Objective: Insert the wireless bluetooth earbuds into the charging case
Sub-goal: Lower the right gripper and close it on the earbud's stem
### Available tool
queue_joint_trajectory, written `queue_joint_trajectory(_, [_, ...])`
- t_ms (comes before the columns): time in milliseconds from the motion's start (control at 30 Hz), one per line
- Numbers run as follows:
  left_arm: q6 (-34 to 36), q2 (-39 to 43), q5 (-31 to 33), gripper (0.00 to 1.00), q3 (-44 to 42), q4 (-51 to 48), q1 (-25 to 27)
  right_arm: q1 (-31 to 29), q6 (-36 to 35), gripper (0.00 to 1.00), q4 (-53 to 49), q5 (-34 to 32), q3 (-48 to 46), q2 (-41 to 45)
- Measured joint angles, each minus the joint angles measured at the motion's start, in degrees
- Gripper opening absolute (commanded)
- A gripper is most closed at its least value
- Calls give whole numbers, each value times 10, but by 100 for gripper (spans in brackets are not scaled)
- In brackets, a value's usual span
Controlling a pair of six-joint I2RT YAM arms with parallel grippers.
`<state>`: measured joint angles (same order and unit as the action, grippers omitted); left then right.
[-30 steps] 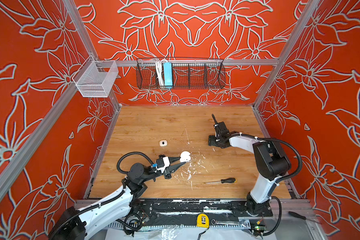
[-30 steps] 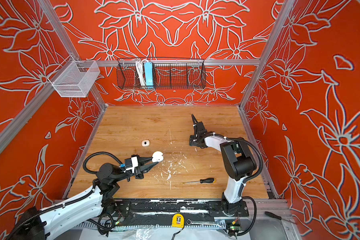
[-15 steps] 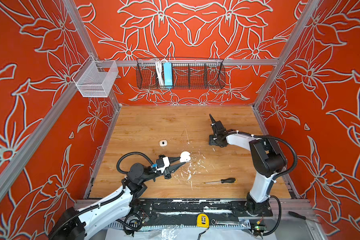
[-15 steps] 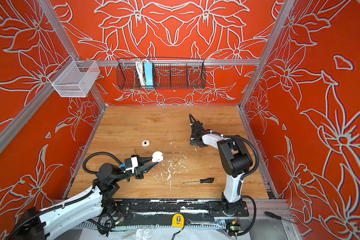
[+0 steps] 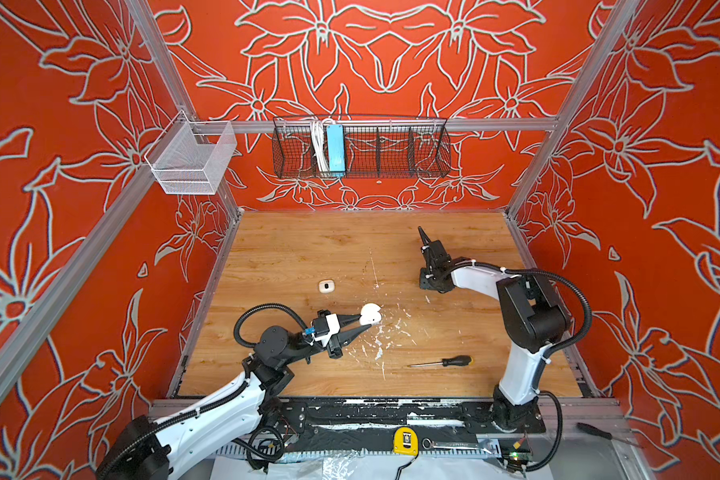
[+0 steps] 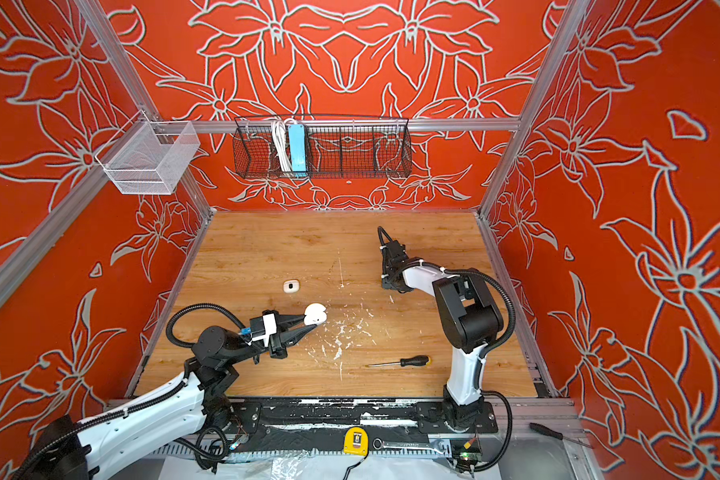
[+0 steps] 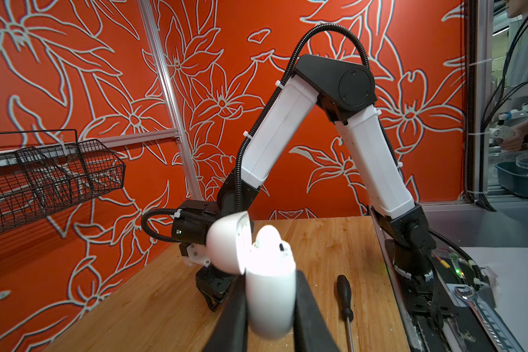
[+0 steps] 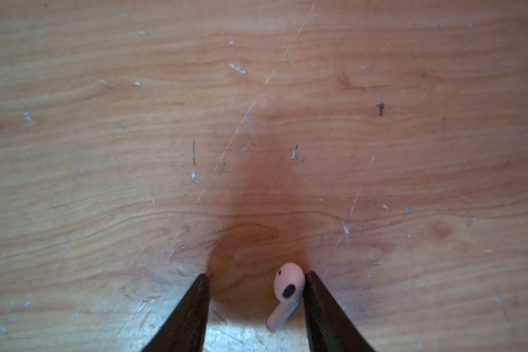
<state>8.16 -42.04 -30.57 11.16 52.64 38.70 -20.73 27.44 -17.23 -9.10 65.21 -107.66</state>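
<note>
two earbuds (image 8: pixel 288 286) (image 7: pixel 270 240), one charging case (image 5: pixel 370 314), one white box (image 5: pixel 326 286), two screwdrivers (image 5: pixel 443 362) (image 5: pixel 595 430)

Left end effector (image 6: pixel 312 321) clamps charging case (image 6: pixel 315 313), lid open. Right end effector (image 6: pixel 392 286) points down at worktop (image 6: pixel 267 249), jaws open. Small white box (image 6: pixel 291 286) sits beyond case, apart. Screwdriver (image 6: pixel 400 362) lies near front edge, untouched.

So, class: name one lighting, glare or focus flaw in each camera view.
Left wrist view: the charging case glares white, edges soft. Right wrist view: a dark shadow pools on the table around the earbud, with bright glare between the right tool's fingers. Both top views: evenly lit and sharp.
</note>
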Motion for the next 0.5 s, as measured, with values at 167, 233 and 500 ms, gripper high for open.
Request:
queue_joint_trajectory(167, [0, 1, 0, 0, 0, -4, 0, 0, 4, 37, 1, -2, 4, -3])
queue_joint_trajectory(233, [0, 1, 1, 0, 0, -7, 0, 0, 5, 33, 3, -2, 6, -6])
queue_joint_trajectory(500, [0, 2, 1, 0, 0, -8, 1, 0, 9, 21, 14, -3, 8, -10])
